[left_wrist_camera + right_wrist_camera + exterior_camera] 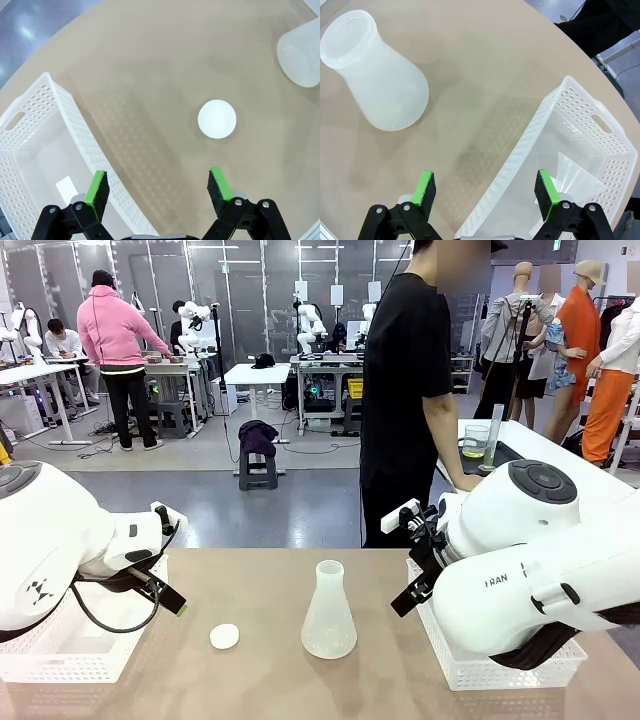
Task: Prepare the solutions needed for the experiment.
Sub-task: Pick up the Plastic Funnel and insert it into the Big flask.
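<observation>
We saw a white disc (224,636) lower left, a left basket (60,665) and right basket (500,672) in the bottom corners, and a person (405,390) upper centre.

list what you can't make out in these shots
Liquid in the flask: right wrist view, frosted wall hides it.
Flask's shape: left wrist view, cut off by the right edge.
Translucent piece in the right basket: right wrist view, partly behind the right gripper finger.

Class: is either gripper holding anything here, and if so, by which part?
Nothing is held. Both the left gripper and right gripper are open, apart from the frosted translucent conical flask.
</observation>
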Robot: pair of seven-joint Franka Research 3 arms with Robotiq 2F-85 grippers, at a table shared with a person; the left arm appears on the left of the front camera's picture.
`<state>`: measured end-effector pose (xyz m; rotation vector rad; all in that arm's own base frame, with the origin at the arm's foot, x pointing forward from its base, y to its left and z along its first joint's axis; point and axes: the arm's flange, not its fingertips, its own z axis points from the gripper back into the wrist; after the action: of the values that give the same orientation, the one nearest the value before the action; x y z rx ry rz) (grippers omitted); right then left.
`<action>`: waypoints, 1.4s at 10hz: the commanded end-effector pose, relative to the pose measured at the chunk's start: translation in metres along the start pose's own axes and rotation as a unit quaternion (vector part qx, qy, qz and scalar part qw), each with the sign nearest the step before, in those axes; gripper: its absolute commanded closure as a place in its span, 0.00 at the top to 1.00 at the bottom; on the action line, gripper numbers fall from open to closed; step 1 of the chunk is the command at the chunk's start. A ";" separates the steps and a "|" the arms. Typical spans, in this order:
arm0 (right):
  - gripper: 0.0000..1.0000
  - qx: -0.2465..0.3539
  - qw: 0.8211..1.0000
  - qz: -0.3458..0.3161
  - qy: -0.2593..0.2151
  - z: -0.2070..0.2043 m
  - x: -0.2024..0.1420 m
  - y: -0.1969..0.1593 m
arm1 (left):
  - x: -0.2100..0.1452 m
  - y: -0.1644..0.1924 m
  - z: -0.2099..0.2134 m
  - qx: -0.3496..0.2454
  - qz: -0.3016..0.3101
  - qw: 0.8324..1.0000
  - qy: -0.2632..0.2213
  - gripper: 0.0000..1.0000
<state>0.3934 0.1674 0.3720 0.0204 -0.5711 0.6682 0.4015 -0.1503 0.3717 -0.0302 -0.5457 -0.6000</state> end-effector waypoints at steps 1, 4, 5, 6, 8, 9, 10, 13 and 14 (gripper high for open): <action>1.00 0.000 1.000 -0.001 0.000 0.000 0.000 0.000 | 0.000 0.000 0.000 0.000 0.000 1.000 0.000 1.00; 1.00 0.000 1.000 -0.001 0.000 0.000 0.000 0.000 | 0.000 0.000 0.000 0.000 0.000 1.000 0.000 1.00; 1.00 0.000 1.000 -0.001 0.000 0.000 0.000 0.000 | 0.000 0.000 0.000 0.000 0.000 1.000 0.000 1.00; 1.00 0.000 1.000 -0.001 0.000 0.000 0.000 0.000 | 0.000 0.000 0.000 0.000 0.000 1.000 0.000 1.00; 1.00 0.000 1.000 -0.001 0.000 0.000 0.000 0.000 | 0.000 0.000 0.000 0.000 0.000 1.000 0.000 1.00; 1.00 0.000 1.000 -0.001 0.000 0.000 0.000 0.000 | 0.000 0.000 0.000 0.000 0.000 1.000 0.000 1.00; 1.00 0.000 1.000 -0.001 0.000 0.000 0.000 0.000 | 0.000 0.000 0.000 0.000 0.000 1.000 0.000 1.00; 1.00 0.000 1.000 -0.001 0.000 0.000 0.000 0.000 | 0.000 0.000 0.000 0.000 0.000 1.000 0.000 1.00; 1.00 0.000 1.000 -0.001 0.000 0.000 0.000 0.000 | 0.000 0.000 0.000 0.000 0.000 1.000 0.000 1.00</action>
<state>0.3934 0.1674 0.3720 0.0203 -0.5711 0.6682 0.4015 -0.1503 0.3717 -0.0302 -0.5457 -0.6000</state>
